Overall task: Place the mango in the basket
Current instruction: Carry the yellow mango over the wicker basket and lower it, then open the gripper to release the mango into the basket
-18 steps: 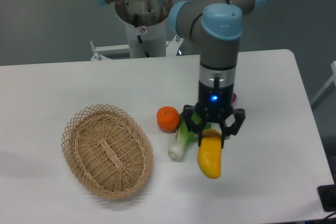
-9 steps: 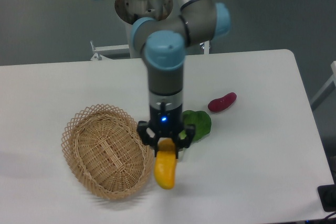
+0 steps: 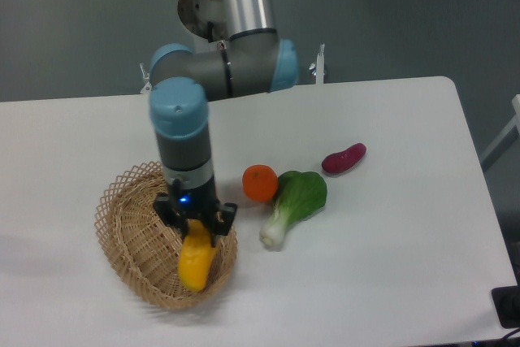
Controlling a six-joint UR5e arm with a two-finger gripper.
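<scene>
So the gripper [image 3: 195, 223] is pointing straight down over the basket [image 3: 130, 221], and its fingers are clamped on the top end of the mango [image 3: 196, 259]. The mango hangs directly below the gripper, long axis roughly vertical with a slight tilt, lower tip pointing down and a bit toward the camera side. It sits inside the basket's outline, over the right part of the bowl near the rim. Can't really tell from this angle whether the bottom tip is touching the weave or just hovering above it.

The basket itself spreads out mostly to the left of the gripper, with the lattice rim [image 3: 122, 180] curving around behind and to the left of it. The near-right rim is just below and beside the mango.

Off to the right of the gripper, outside the basket, there's a round orange [image 3: 260, 183] on the table [image 3: 406, 249], close to the basket's edge. Just past that, further right, is a bok choy [image 3: 294, 204] lying at an angle, leafy end up and right, white stem end down and left. Further right again and a bit behind is a small purple-red piece [image 3: 344, 158], well apart from the gripper.
</scene>
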